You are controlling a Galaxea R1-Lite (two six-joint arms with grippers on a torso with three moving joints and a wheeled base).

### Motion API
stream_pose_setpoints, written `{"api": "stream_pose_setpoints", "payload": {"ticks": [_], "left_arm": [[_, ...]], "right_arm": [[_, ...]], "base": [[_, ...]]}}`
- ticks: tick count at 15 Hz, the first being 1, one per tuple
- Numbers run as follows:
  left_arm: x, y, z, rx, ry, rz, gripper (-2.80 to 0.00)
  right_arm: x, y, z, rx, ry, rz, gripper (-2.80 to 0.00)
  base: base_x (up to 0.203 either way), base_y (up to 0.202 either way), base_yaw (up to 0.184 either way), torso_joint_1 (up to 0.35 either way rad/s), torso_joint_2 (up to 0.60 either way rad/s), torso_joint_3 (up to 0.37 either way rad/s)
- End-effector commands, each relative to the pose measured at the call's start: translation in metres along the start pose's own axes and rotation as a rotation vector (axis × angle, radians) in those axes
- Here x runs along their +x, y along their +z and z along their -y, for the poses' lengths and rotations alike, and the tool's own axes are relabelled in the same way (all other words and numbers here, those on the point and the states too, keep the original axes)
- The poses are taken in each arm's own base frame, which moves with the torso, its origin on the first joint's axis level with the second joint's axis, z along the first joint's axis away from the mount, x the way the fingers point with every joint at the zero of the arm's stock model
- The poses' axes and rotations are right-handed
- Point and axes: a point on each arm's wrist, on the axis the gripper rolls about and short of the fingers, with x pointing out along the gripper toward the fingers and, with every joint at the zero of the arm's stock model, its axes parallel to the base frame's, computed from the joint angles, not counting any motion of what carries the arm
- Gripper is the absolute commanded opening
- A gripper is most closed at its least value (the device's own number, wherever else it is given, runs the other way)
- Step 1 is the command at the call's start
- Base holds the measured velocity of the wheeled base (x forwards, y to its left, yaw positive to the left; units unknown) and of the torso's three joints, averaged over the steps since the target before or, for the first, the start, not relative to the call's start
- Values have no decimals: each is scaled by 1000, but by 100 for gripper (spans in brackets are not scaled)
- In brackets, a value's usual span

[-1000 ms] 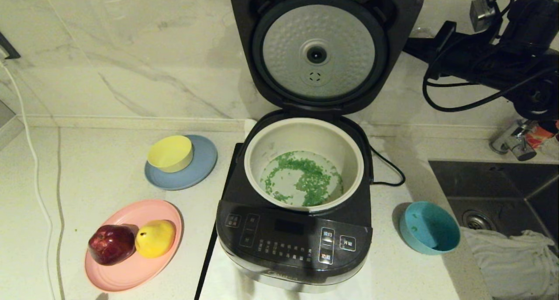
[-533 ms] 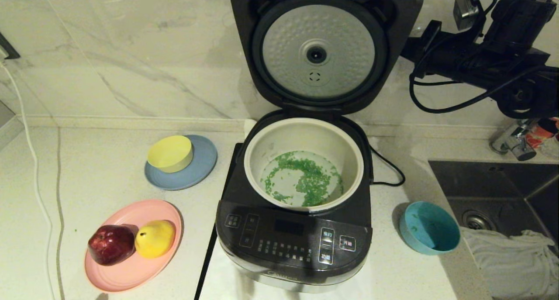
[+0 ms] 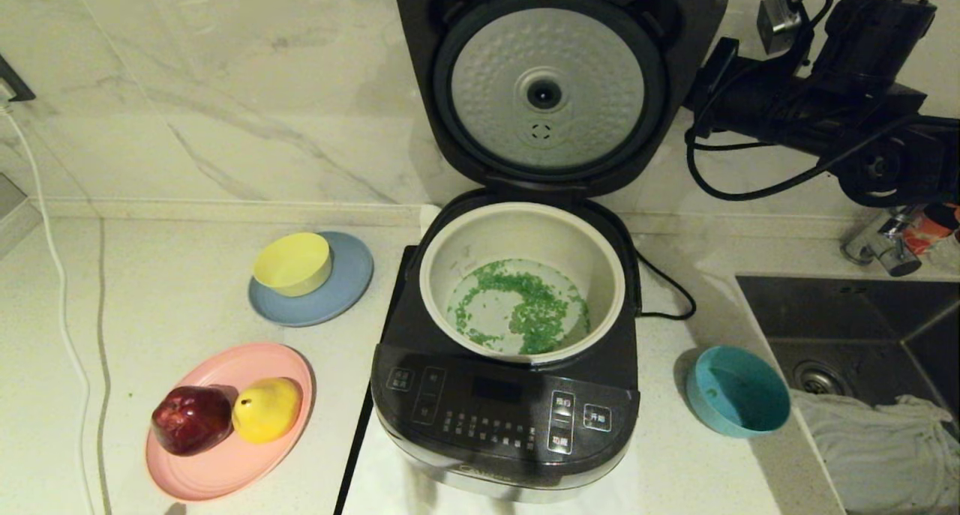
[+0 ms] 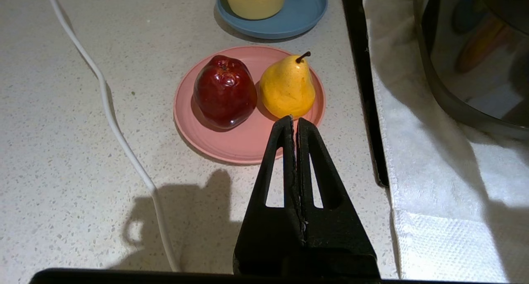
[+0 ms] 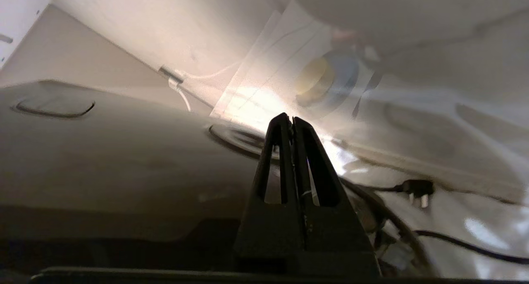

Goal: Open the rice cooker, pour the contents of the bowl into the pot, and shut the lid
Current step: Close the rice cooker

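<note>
Now, lowest in the head view sits the rice cooker (image 3: 504, 395) with its button panel toward the camera, and just above that panel the pot (image 3: 521, 279) stands open with the contents (image 3: 525, 309) scattered green across its bottom. At lower right the bowl (image 3: 739, 390) rests upright on the table (image 3: 172, 297), apart from the cooker and close to the sink (image 3: 862, 335), with only a fleck or two of green left inside, so the pouring looks done. At lower left a pink plate (image 3: 225, 455) carries a red apple (image 3: 192, 419) and a yellow pear (image 3: 266, 408); the left gripper (image 4: 294, 122) hangs above the table just short of that plate, fingers pressed together on nothing. Further up the frame the lid (image 3: 559, 88) stands upright, its silver inner plate facing forward. At upper right the right gripper (image 3: 712, 73) reaches toward the lid's right edge, and its own camera shows the fingers (image 5: 279, 129) pressed together, empty, pointing along the lid's outer face. What remains is closing the lid. The risk (as I judge it) is that a push landing too near the edge slides off, or one sent too low, near the hinge, shoves the whole cooker across the towel (image 4: 434, 184) under it instead of swinging the lid. A lid dropped freely could also slam and not latch.
</note>
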Motion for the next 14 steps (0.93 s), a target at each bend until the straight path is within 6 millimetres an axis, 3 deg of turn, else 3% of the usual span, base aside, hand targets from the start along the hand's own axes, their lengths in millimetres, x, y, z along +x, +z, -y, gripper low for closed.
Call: {"api": "stream_pose_setpoints", "payload": {"ticks": [1, 7, 10, 14], "left_arm": [[1, -3, 0, 1, 0, -8, -280], [1, -3, 0, 1, 0, -8, -280], [1, -3, 0, 1, 0, -8, -280], [1, -3, 0, 0, 0, -8, -280]], "right_arm": [[-8, -1, -11, 8, 18, -19, -280], [-35, -23, -41, 64, 70, -140, -280], [-38, -32, -56, 80, 92, -168, -280], [-43, -62, -78, 111, 128, -253, -280]], "base": [[0, 0, 0, 0, 0, 0], [0, 0, 0, 0, 0, 0], [0, 0, 0, 0, 0, 0], [0, 0, 0, 0, 0, 0]]}}
